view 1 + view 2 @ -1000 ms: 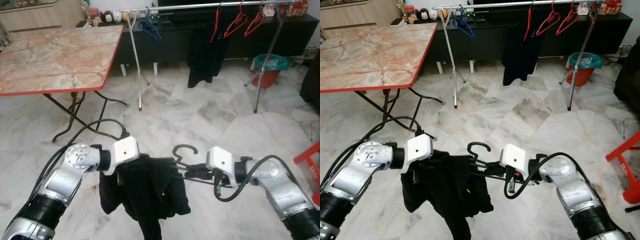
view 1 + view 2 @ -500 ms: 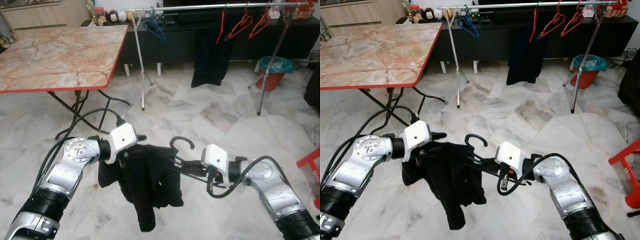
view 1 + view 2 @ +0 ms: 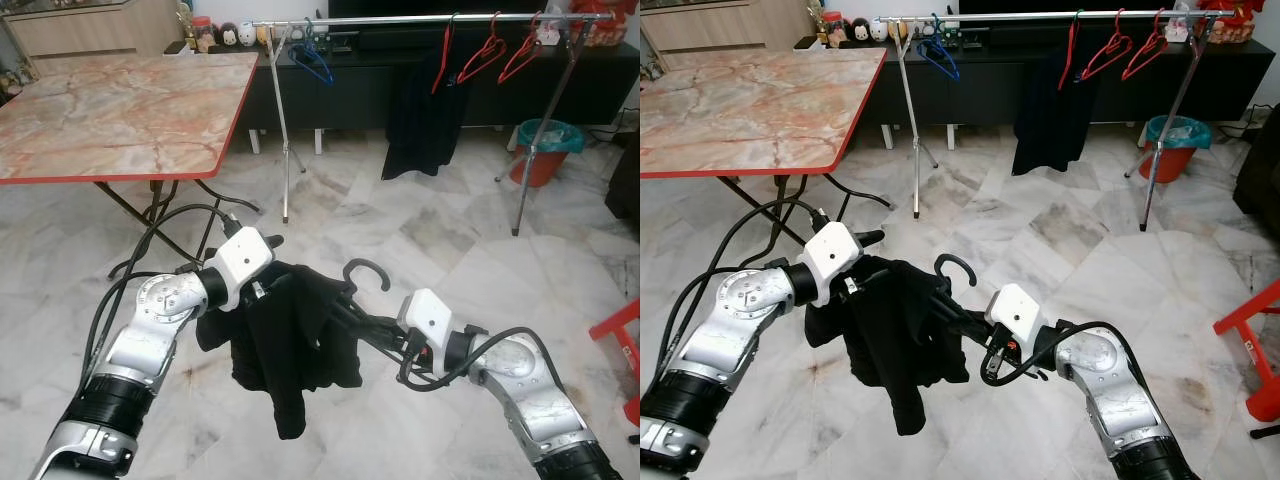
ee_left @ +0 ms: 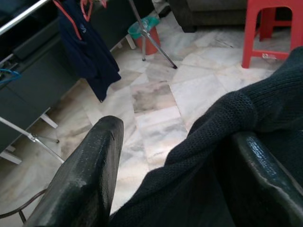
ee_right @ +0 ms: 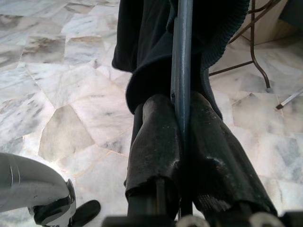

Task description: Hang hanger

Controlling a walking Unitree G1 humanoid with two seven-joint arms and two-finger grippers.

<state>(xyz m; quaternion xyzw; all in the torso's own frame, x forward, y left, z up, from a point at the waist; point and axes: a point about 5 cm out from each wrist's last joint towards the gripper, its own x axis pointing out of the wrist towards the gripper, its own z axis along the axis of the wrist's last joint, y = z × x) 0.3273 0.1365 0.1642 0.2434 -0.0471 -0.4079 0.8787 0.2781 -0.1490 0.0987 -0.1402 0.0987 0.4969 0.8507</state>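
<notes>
The right gripper (image 5: 182,127) is clamping its two black fingers (image 5: 156,142) on the thin arm of a black hanger (image 3: 362,290), holding it low above the marble floor (image 3: 400,230). The hanger's hook is curling upward between the two arms, and a black garment (image 3: 290,345) is draping from it, hanging down without reaching the tiles.

The left gripper (image 4: 175,175) is sitting at the garment's other shoulder with its fingers (image 4: 90,175) spread apart; a fold of dark knitted cloth is lying between them and resting against one finger. The cloth is not actually being pinched.

Farther off, a metal clothes rail (image 3: 420,18) is standing across the room, well apart from the held hanger. Red hangers (image 3: 500,50), a blue hanger (image 3: 312,62) and a dark hanging garment (image 3: 425,110) are already on it. A marble-topped folding table (image 3: 110,110) with a red edge is standing to the robot's left, and a red bucket (image 3: 545,150) with a green liner is sitting by the rail's far leg.
</notes>
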